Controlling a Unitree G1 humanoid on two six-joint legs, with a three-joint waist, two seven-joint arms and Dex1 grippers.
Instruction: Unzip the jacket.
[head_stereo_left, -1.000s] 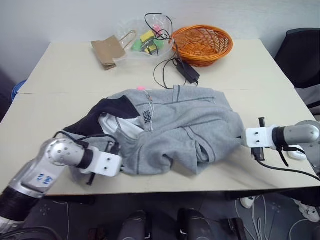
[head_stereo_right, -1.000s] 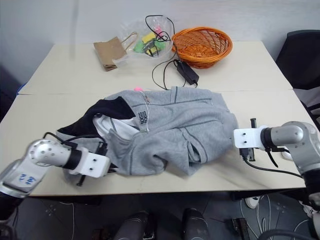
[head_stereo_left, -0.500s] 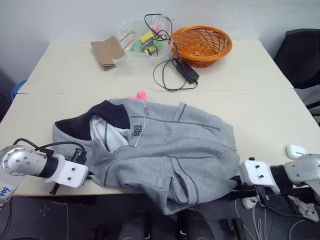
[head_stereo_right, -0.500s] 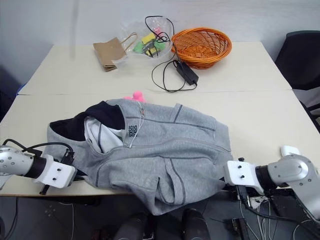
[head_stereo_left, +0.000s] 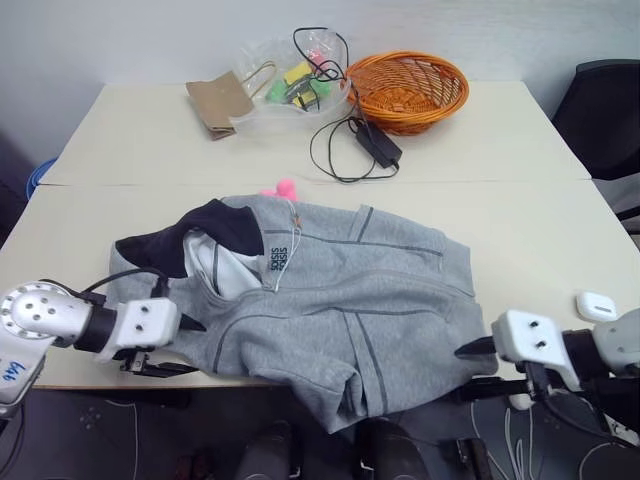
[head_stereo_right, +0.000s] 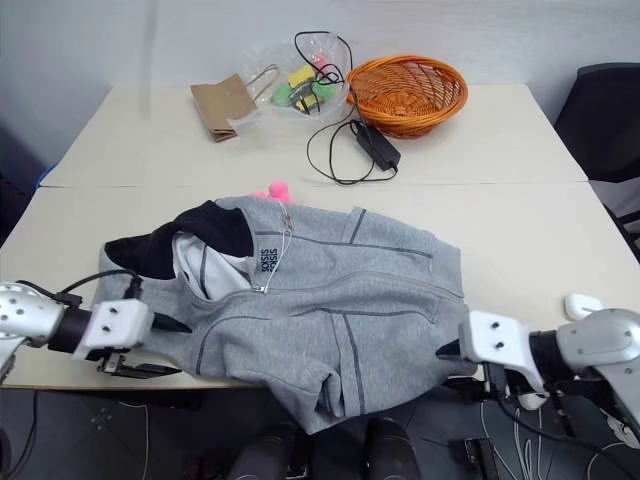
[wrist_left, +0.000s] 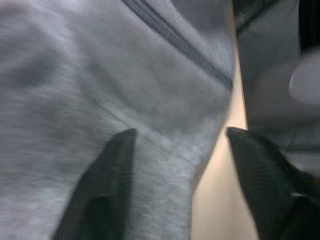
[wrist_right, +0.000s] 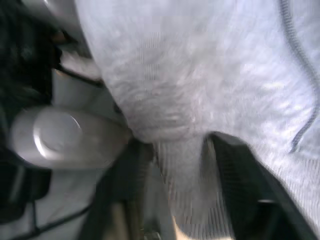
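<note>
Both grippers released since before | left gripper | right gripper | jacket spread flatter

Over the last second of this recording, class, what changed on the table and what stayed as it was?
The jacket was pulled toward the near edge and spread flatter; its near side now hangs over that edge. Both arms drew back with it. The left tool and right tool, shut on the fabric before, now stand open at its two ends. A small pink thing behind the collar came further into sight. The orange basket, paper bag and black cable stayed put.
</note>
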